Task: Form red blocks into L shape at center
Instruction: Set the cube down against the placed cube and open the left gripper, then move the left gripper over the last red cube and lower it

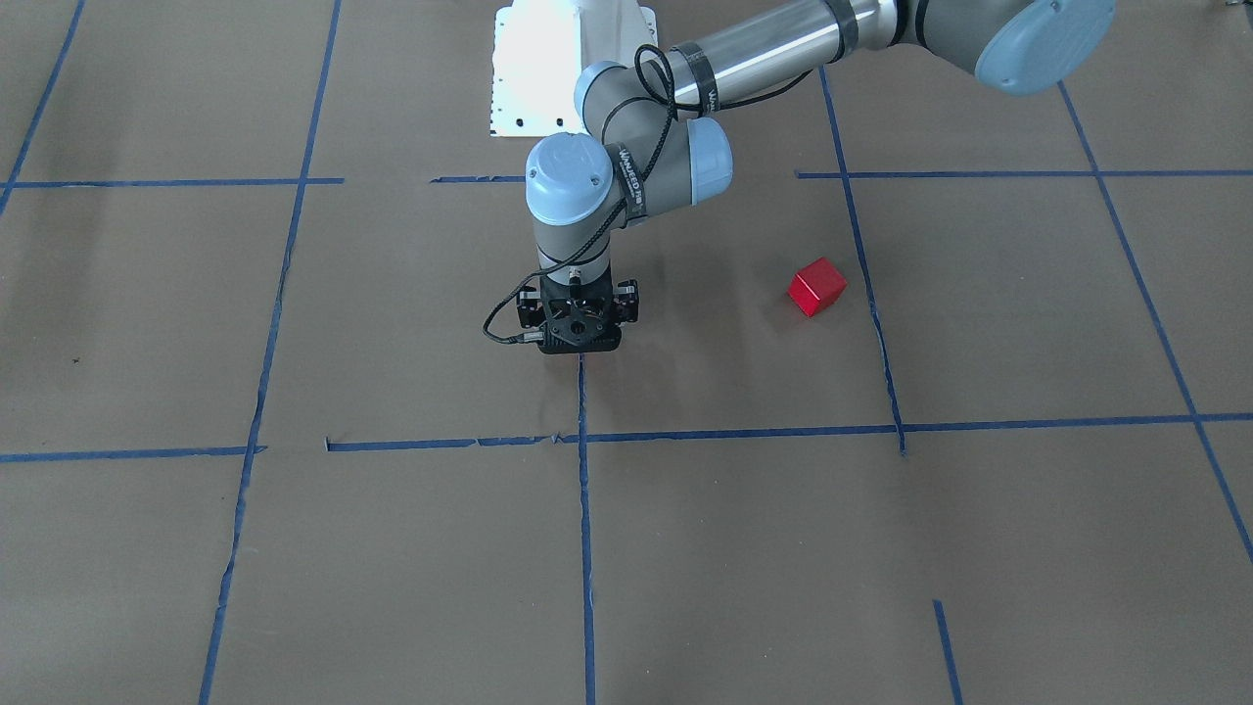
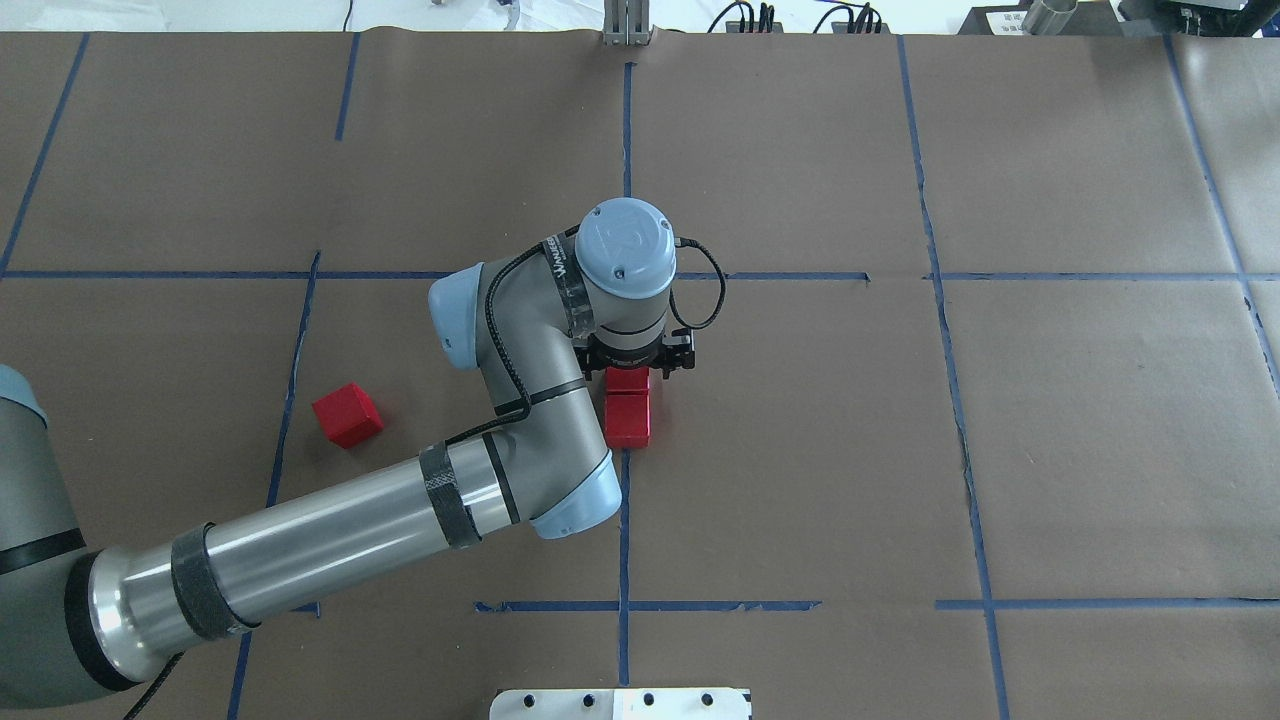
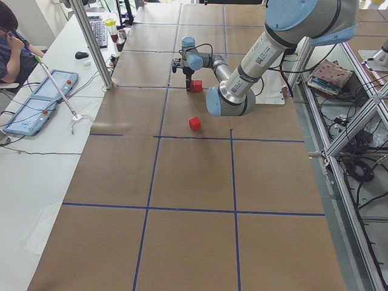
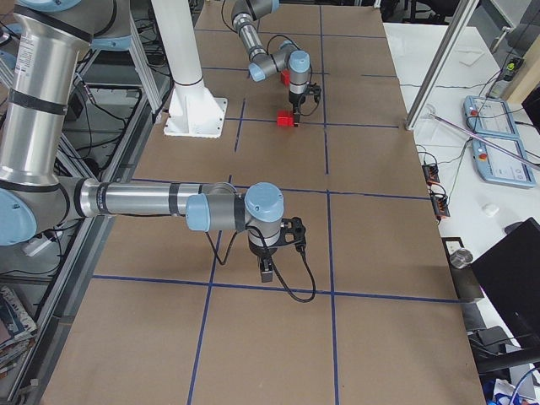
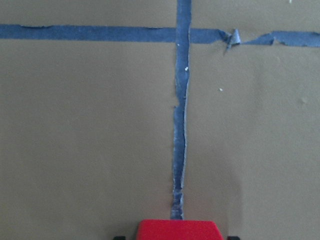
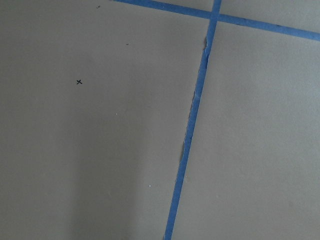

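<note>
The left gripper (image 1: 580,335) is held low over the table's middle, pointing straight down. One red block (image 5: 176,230) is seen between its jaws in the left wrist view, but it is merely straddled, not pinched. A second red block (image 2: 627,423) lies just behind the gripper on the robot's side, touching the first, so that a short straight row is formed along a line of blue tape (image 5: 181,125). The third red block (image 2: 347,414) lies well apart, off to the gripper's left and turned slightly askew. The placing of the second block is judged to be the step in hand. Next, the open jaws would need to be lifted clear without the row being nudged, and the loose block fetched, squared and set against one end of the row, at a right angle. The right gripper (image 4: 266,268) hangs far from the work, the state of its jaws, open or closed, not to be told. The table is covered in brown paper (image 2: 1000,450), taped into a grid. A seated person (image 3: 9,33) is seen beside a white side table (image 3: 24,176).
</note>
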